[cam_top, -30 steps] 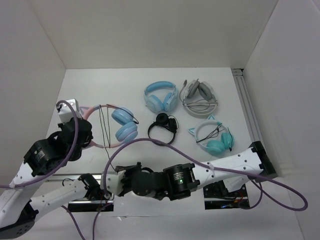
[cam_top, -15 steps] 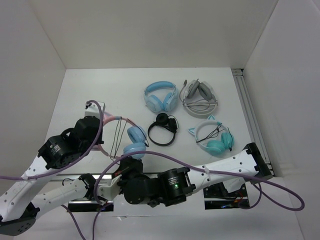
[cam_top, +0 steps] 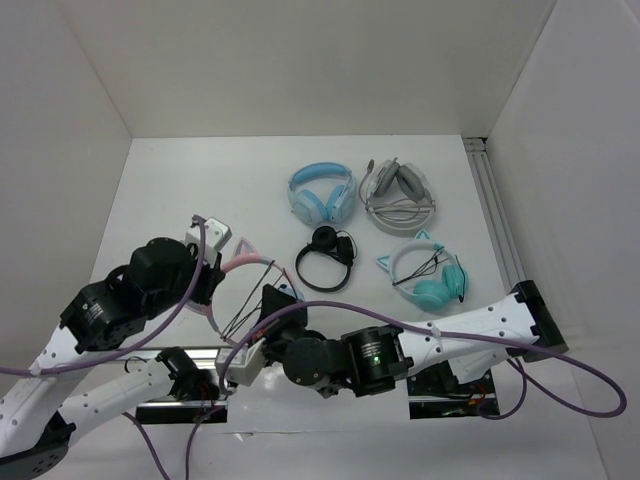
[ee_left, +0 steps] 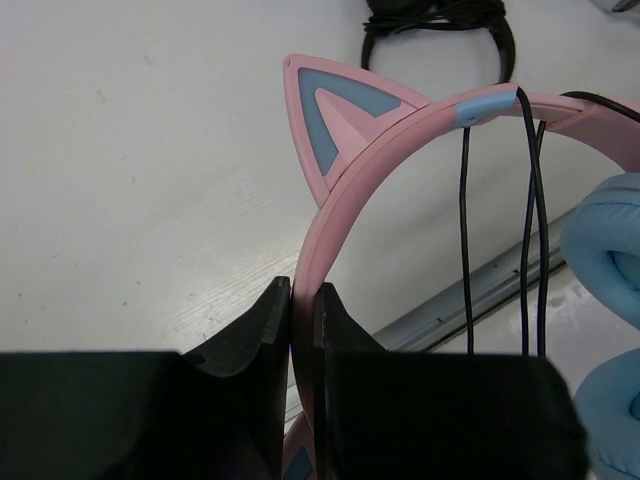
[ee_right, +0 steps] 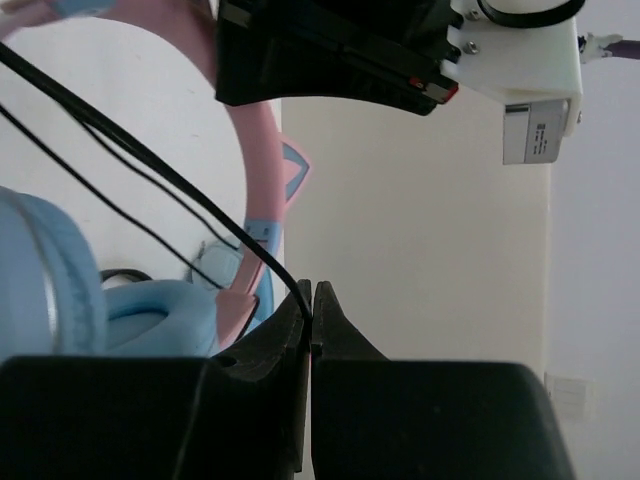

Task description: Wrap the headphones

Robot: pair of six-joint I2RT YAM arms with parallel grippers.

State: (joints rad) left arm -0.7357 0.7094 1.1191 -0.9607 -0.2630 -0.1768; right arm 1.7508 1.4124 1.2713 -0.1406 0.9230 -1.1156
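The headphones (cam_top: 243, 260) with pink cat-ear headband (ee_left: 345, 150) and light blue earcups (ee_left: 610, 240) are lifted above the table's near left. My left gripper (ee_left: 303, 300) is shut on the pink headband, below the cat ear. The thin dark cable (ee_left: 465, 220) runs in several strands across the band. My right gripper (ee_right: 311, 292) is shut on the cable (ee_right: 150, 160), close under the headband (ee_right: 258, 170) and beside an earcup (ee_right: 40, 270). In the top view the right gripper (cam_top: 268, 312) sits just right of the left gripper (cam_top: 207, 272).
An all-light-blue pair (cam_top: 321, 193), a grey pair (cam_top: 399, 188), a small black pair (cam_top: 325, 256) and a teal pair with teal cat ears (cam_top: 428, 275) lie on the table to the right. A metal rail (cam_top: 500, 225) runs along the right edge.
My left gripper carried the headphones right and toward the front. My right gripper came up to meet them and now pinches the cable beside the band.
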